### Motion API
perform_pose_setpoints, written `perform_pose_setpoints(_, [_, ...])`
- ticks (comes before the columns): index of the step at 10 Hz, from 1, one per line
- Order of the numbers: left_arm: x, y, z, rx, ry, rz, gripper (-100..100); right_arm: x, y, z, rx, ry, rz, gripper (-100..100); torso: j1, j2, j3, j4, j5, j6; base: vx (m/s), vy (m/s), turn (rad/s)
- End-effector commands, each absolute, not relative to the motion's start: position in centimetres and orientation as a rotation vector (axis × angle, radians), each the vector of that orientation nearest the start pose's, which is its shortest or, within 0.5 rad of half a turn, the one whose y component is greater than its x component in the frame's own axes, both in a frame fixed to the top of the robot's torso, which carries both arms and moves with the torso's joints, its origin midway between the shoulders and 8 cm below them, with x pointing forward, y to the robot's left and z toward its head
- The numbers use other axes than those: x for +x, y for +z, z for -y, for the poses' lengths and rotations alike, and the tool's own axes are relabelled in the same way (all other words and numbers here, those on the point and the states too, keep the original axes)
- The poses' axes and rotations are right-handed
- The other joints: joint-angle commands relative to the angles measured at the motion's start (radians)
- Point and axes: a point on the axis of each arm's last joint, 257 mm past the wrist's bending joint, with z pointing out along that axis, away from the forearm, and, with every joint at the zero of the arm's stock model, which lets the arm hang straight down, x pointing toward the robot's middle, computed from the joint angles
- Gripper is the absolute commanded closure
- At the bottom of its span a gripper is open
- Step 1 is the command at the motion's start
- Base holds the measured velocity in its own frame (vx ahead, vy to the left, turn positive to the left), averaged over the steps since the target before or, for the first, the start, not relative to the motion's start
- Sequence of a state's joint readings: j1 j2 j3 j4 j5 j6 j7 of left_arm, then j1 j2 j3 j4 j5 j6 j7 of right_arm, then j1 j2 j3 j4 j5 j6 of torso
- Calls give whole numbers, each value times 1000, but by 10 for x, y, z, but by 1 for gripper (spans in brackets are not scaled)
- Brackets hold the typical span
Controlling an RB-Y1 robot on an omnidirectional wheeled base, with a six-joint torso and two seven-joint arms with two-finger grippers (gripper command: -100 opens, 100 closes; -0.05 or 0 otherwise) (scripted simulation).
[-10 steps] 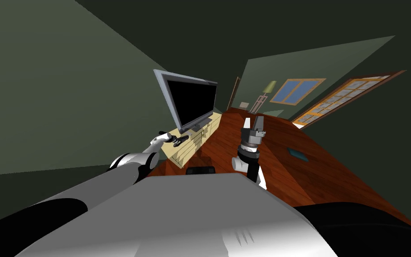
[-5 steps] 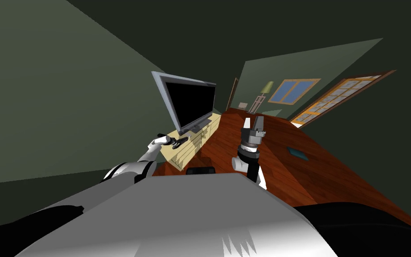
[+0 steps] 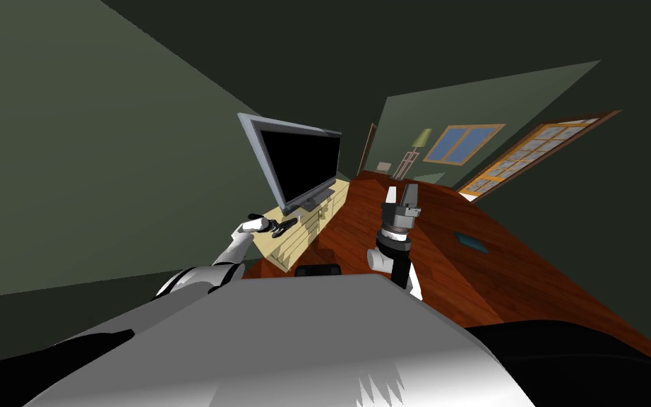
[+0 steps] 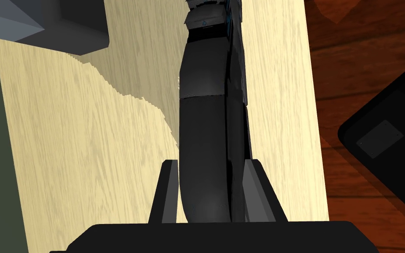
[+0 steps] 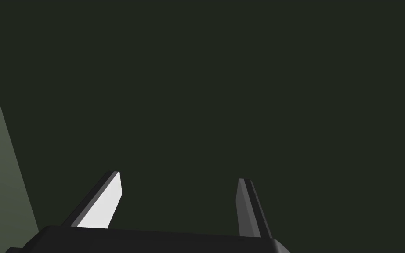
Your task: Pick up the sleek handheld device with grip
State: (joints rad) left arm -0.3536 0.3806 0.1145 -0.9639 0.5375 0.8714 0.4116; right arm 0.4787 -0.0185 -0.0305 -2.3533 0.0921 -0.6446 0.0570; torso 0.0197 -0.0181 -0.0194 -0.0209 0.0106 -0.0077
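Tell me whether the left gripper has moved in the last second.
No. The left gripper, shut on the dark device, keeps its spot beside the TV over the pale cabinet.

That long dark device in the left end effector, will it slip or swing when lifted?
Probably rigid: the dark device has one smooth curved shape. Held near one end by the left end effector, its long free end may pivot. Its rounded sides look somewhat slippery.
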Motion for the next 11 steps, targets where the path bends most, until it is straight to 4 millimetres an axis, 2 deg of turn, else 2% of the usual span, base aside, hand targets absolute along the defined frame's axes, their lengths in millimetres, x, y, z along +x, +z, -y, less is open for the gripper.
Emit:
perform_pose_setpoints(1, [491, -446, -360, -2590, -748, -1221, 100, 302, 85, 259, 371, 1218, -528, 0, 0, 0, 0, 0, 0, 0, 28, 13, 5])
perform_pose_setpoints(2, [498, -437, -358, -2567, -777, -1226, 100, 302, 85, 259, 371, 1218, -528, 0, 1, 0, 0, 0, 0, 0, 6, 2, 17])
perform_pose_setpoints(3, [470, -455, -359, -2629, -701, -1204, 100, 302, 85, 259, 371, 1218, -528, 0, 0, 0, 1, 1, 0, 0, 43, 19, -64])
perform_pose_setpoints(4, [464, -456, -361, -2626, -703, -1202, 100, 302, 85, 259, 371, 1218, -528, 0, 1, 0, 0, 0, 0, -1, 65, 33, -37])
perform_pose_setpoints(6, [480, -435, -355, -2572, -772, -1216, 100, 302, 85, 259, 371, 1218, -528, 0, 3, -1, -2, -3, 1, -2, 11, 4, 12])
perform_pose_setpoints(7, [452, -451, -356, -2632, -700, -1190, 100, 302, 85, 259, 371, 1218, -528, 0, 2, 1, 0, -1, 1, -1, 32, 13, -59])
perform_pose_setpoints(8, [447, -449, -357, -2620, -711, -1193, 100, 302, 85, 259, 371, 1218, -528, 0, 3, 0, -1, -3, 1, -2, 49, 22, -28])
perform_pose_setpoints(10, [463, -427, -350, -2567, -780, -1207, 100, 302, 85, 259, 371, 1218, -528, 0, 2, 0, -1, -1, 0, -1, 16, 9, 5])
perform_pose_setpoints(11, [434, -443, -351, -2629, -706, -1178, 100, 302, 85, 259, 371, 1218, -528, 0, 1, 1, 1, 0, 0, -1, 43, 25, -60])
